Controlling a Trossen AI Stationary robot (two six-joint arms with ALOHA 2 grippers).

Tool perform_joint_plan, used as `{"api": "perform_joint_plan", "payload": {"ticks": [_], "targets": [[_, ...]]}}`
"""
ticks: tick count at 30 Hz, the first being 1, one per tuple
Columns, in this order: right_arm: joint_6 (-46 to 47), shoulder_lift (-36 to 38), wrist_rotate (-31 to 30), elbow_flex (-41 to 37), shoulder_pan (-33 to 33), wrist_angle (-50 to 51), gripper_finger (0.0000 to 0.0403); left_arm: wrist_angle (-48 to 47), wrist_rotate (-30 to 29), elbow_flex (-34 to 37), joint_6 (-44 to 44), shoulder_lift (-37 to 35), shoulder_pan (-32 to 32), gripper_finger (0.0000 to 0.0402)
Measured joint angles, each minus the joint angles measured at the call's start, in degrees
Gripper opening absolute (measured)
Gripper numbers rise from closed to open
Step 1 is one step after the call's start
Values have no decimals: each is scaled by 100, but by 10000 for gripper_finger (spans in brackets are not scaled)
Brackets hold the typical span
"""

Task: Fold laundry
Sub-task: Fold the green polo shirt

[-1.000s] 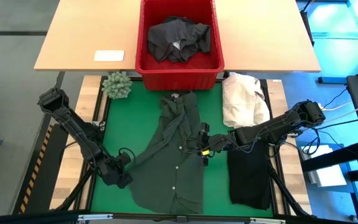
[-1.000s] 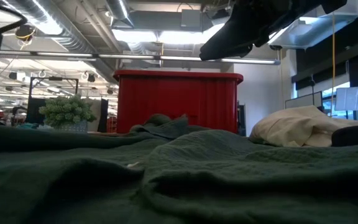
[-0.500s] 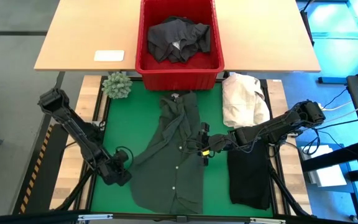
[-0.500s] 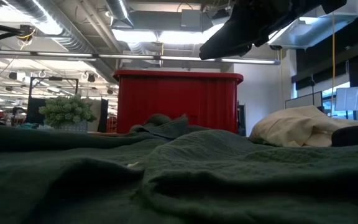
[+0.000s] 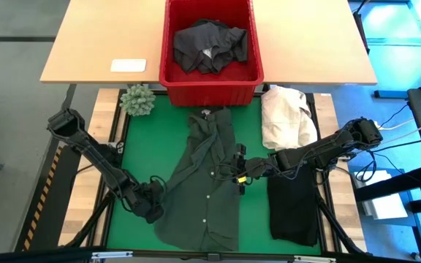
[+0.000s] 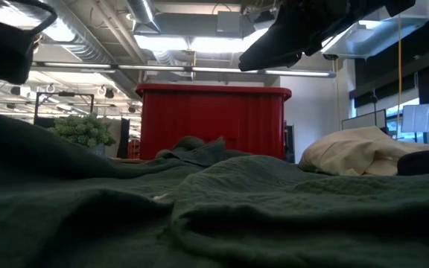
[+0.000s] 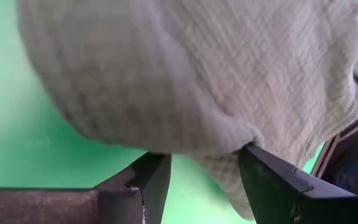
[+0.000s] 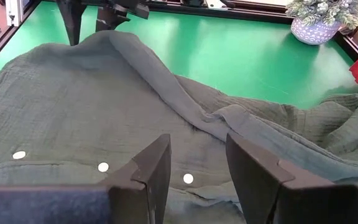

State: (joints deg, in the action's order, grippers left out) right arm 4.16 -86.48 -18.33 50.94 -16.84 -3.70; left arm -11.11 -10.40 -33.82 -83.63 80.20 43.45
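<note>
The laundry in work is a dark green buttoned shirt (image 5: 207, 183), spread flat on the green mat (image 5: 141, 146) with its collar toward the red basket. At the shirt's lower left edge, my left gripper (image 5: 154, 210) is open at the cloth. My right gripper (image 5: 241, 179) hangs open above the shirt's right edge, over the button strip (image 8: 185, 178), and touches nothing. A folded black garment (image 5: 292, 208) lies on the mat's right side. A dark grey garment (image 5: 210, 45) sits in the basket. My left gripper pushes up the shirt's left side (image 7: 229, 146) with its two open fingers, which slant down from the table's left. In the right wrist view that side of the shirt (image 8: 107, 37) rises in a ridge up to the fingers. The rest lies on the mat.
The red basket (image 5: 210, 84) stands at the mat's far edge on the wooden table. A small potted plant (image 5: 137, 100) is at the mat's far left corner. A cream-white cloth heap (image 5: 287, 117) lies at the far right. Bare mat shows left of the shirt.
My left gripper has moved toward the table's right, in over the shirt's left edge, and has rolled a little. The shirt's left side now stands raised in a ridge at the left of the low view. The rest of the shirt has stayed flat.
</note>
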Motion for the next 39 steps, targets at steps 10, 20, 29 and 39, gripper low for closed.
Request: {"api": "perform_joint_plan", "payload": {"ticks": [10,20,29,39], "targets": [[1,0,-1,0,0,-9,156,88,-116,0,224,-4,6,124],[2,0,-2,1,0,-120,156,1268,-260,0,1286,-4,-175,59],[2,0,-2,0,0,-135,156,1512,5,0,1689,-7,-388,26],[2,0,-2,0,0,-301,156,2495,281,-2,2425,-7,-539,2]]}}
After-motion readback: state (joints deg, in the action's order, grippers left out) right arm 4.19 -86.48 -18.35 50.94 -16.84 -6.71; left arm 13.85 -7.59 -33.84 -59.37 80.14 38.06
